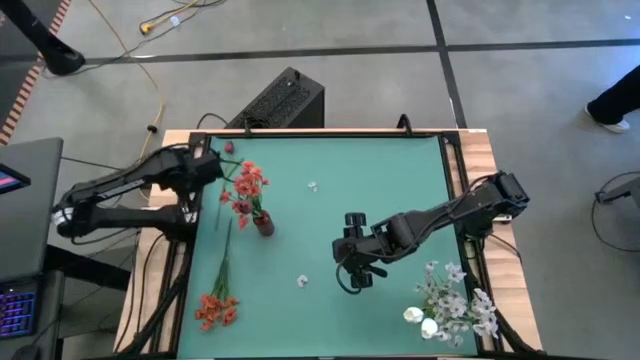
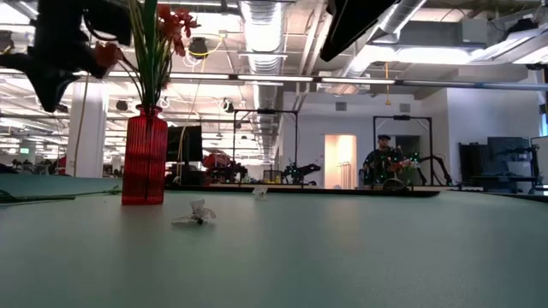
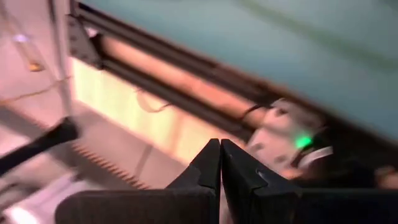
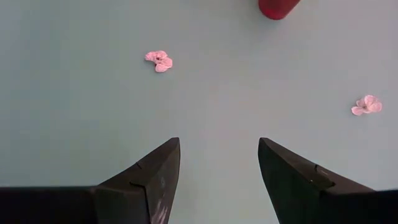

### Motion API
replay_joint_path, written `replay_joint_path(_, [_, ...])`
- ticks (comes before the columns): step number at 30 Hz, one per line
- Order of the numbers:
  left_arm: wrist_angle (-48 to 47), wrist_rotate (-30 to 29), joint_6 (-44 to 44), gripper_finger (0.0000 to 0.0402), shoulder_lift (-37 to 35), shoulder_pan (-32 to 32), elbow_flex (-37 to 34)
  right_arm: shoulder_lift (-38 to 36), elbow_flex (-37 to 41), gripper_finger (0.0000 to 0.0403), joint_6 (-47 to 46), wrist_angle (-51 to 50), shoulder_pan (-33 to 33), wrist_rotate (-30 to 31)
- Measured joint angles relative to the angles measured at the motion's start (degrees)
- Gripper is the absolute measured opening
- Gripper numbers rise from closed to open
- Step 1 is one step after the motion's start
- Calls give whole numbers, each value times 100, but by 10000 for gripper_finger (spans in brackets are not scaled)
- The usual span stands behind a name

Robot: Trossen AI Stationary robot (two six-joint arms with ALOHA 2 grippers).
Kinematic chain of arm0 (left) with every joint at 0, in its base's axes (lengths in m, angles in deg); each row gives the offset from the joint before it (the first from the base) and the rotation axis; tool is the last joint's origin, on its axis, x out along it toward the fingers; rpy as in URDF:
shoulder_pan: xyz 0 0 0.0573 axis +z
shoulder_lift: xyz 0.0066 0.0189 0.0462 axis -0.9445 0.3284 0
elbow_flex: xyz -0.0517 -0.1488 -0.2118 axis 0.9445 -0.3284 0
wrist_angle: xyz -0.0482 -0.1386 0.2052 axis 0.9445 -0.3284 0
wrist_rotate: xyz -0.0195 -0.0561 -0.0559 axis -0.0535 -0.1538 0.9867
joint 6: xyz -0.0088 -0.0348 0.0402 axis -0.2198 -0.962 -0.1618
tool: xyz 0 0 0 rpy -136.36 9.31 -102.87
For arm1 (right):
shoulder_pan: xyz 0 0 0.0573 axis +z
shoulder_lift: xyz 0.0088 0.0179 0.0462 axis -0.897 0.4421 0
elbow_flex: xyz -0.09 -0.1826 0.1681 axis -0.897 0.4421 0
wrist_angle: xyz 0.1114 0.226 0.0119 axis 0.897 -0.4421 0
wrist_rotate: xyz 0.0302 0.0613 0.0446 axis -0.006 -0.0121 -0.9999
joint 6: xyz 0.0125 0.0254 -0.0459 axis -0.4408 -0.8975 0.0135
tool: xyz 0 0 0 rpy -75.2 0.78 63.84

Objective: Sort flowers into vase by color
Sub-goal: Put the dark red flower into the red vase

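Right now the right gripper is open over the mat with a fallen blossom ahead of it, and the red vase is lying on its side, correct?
Not quite. The red vase stands upright, holding orange-red flowers, as the low view shows. The rest holds: the right gripper is open over the mat, with a fallen blossom ahead.

The high view looks straight down on the whole green worktop [image 1: 330, 220]. The low view sits at worktop level, facing the room, close to the red vase [image 2: 144, 156] at its left, which the high view [image 1: 264, 224] shares. Each wrist view looks past its own fingers.
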Motion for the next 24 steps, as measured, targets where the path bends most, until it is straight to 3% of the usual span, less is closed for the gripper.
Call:
replay_joint_path(4, [24,-833,1172,0,234,601,0,0,0,244,0,-39,-2,-2])
replay_joint_path(6, [227,-1299,1473,0,317,885,0,0,0,244,-2,-39,-1,-4])
replay_joint_path(8, [650,-1402,1567,0,416,1169,0,0,0,244,-40,-43,11,-7])
replay_joint_path(13, [1839,-1129,1648,0,729,1891,0,0,0,244,-90,-118,31,-9])
replay_joint_path(16, [2698,-1017,536,0,870,2042,0,0,2,244,-135,-179,31,-11])
replay_joint_path(18, [3114,-600,-307,0,1012,1944,15,0,2,244,-150,-166,31,-7])
replay_joint_path(21, [3134,419,-681,0,1261,2076,-9,0,2,244,-152,-145,33,-9])
replay_joint_path(24, [3191,600,-1112,2,1599,2107,15,0,2,244,-151,-144,33,-7])
